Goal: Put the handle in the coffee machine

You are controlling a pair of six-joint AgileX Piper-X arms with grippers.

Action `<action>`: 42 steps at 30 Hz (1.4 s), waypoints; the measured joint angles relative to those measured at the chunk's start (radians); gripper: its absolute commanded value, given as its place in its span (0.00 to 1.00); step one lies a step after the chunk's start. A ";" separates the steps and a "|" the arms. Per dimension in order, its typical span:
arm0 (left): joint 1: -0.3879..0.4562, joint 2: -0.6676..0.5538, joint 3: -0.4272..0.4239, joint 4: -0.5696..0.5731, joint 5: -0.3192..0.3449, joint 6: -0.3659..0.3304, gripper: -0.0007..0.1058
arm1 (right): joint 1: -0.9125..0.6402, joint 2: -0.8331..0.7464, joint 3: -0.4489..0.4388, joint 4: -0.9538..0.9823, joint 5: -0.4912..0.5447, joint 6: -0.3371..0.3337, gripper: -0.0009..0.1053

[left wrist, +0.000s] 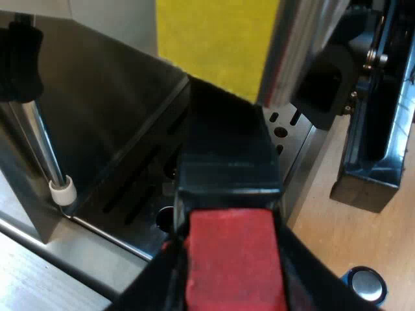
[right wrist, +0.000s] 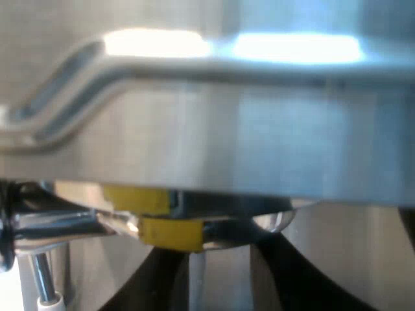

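Observation:
The holder's dark handle (left wrist: 227, 149) with its red end (left wrist: 233, 259) points at the espresso machine's front (left wrist: 110, 103), above the slotted drip tray (left wrist: 130, 201). My left gripper (left wrist: 228, 272) is shut on the handle, one black finger (left wrist: 146, 288) on each side of the red end. The holder's metal head is hidden behind the handle. My right gripper (right wrist: 217, 282) is close under the machine's shiny metal panel (right wrist: 246, 142), its dark fingers (right wrist: 292, 275) spread apart with nothing gripped. A yellow patch (right wrist: 170, 232) shows just beneath that panel.
The steam wand (left wrist: 45, 149) with a white tip (left wrist: 62, 190) hangs beside the drip tray; its tip (right wrist: 47, 299) also appears near my right gripper. A blue tamper (left wrist: 364, 285) lies on the wooden table. A black container (left wrist: 373, 155) stands beside the machine. A yellow patch (left wrist: 214, 39) sits above the handle.

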 measured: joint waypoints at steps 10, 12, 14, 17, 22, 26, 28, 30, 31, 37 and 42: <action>0.000 0.000 -0.005 0.009 -0.002 0.000 0.54 | 0.000 0.000 0.000 0.000 0.000 0.000 0.23; 0.000 0.000 -0.005 0.011 -0.002 0.000 0.61 | 0.000 0.000 0.000 0.000 0.000 0.000 0.23; 0.000 0.000 -0.008 0.016 0.025 -0.015 0.66 | 0.000 0.000 0.000 0.000 -0.002 0.000 0.23; 0.002 0.000 -0.008 0.018 0.036 -0.024 0.57 | 0.002 0.000 0.000 0.000 -0.002 0.000 0.23; 0.002 0.000 -0.018 0.053 0.049 -0.036 0.55 | 0.002 0.000 0.000 0.000 0.001 0.000 0.23; 0.002 0.000 -0.021 0.064 0.045 -0.037 0.55 | 0.002 0.000 0.000 0.000 0.001 0.010 0.23; 0.002 0.000 -0.021 0.064 0.039 -0.037 0.55 | 0.002 0.000 0.000 0.000 0.001 0.010 0.23; 0.000 -0.002 -0.026 0.064 0.019 -0.031 0.55 | 0.002 0.000 0.000 0.000 0.001 0.010 0.23; 0.000 -0.002 -0.027 0.064 0.013 -0.025 0.55 | 0.002 0.000 0.000 0.000 0.001 0.010 0.23; -0.002 -0.011 -0.031 0.041 -0.039 0.024 0.55 | 0.002 0.000 0.000 0.000 0.011 0.013 0.23; -0.002 -0.020 -0.042 0.017 -0.059 0.034 0.55 | 0.002 -0.004 0.000 -0.002 0.024 0.013 0.23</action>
